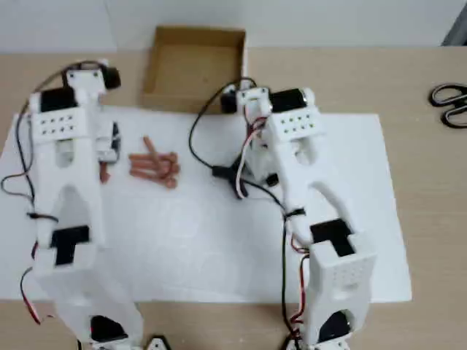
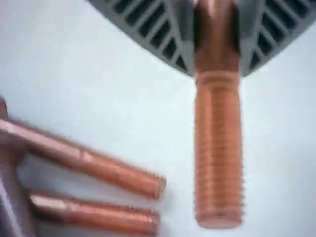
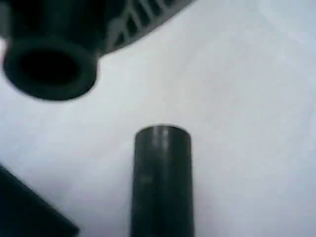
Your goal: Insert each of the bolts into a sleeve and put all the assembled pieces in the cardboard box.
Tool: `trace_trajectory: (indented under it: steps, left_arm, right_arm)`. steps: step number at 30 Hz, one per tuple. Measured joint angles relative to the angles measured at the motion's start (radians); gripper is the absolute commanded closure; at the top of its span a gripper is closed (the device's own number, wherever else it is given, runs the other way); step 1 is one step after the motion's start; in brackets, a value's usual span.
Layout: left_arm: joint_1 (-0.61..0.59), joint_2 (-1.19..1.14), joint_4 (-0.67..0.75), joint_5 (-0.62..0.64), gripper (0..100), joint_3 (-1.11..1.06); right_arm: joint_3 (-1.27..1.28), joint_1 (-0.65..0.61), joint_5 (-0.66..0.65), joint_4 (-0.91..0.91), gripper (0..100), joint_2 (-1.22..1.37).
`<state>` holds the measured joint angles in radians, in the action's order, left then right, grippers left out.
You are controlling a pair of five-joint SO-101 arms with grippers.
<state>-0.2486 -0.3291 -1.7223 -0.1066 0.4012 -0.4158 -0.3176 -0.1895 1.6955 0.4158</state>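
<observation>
Obs: left tool (image 2: 216, 47) clamped on bolt (image 2: 217, 148), thread kept free for insertion; right tool (image 3: 54, 34) clamped on sleeve (image 3: 49, 69), bore exposed. The spare bolts (image 1: 155, 166) lay toward left edge of bench (image 1: 408, 80).

High view, surroundings only. I see a white sheet (image 1: 204, 240) lying flat over the middle of the frame on a light wooden table (image 1: 408, 80). Dark-handled scissors (image 1: 450, 103) lie on the bare wood at the right edge, upper half, off the sheet. A pale wall (image 1: 328, 18) runs along the top.
</observation>
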Motion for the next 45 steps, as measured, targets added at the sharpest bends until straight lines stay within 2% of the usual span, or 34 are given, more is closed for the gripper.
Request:
trace_trajectory:
  steps: [4, 8, 14, 21, 23, 33, 37, 45]
  left_arm:
    - [0.015, 0.140, -0.009, -0.183, 99, -0.064]
    - [0.037, 0.261, -0.012, -0.361, 99, -0.218]
    - [0.104, 0.342, -0.012, -0.537, 99, -0.456]
    - [0.195, 0.338, 0.003, -0.726, 99, -0.603]
    - [0.210, 0.310, 0.028, -0.755, 99, -0.611]
    - [0.269, 0.098, 0.044, -1.086, 99, -0.611]
    - [0.270, 0.058, 0.044, -1.137, 99, -0.534]
    - [0.270, -0.009, 0.046, -1.140, 98, -0.382]
  right_arm:
    - [0.000, 0.009, 0.000, 0.000, 99.2, 0.000]
    - [0.000, 0.068, 0.000, 0.000, 99.2, 0.000]
    - [0.000, 0.176, 0.000, 0.003, 99.2, 0.000]
    - [0.000, 0.249, 0.000, 0.009, 99.2, -0.097]
    - [0.000, 0.256, 0.000, 0.009, 99.2, -0.132]
    - [0.058, 0.256, 0.000, 0.009, 99.2, -0.255]
    - [0.058, 0.256, 0.000, 0.009, 99.2, -0.258]
    - [0.058, 0.256, 0.000, 0.009, 99.2, -0.258]
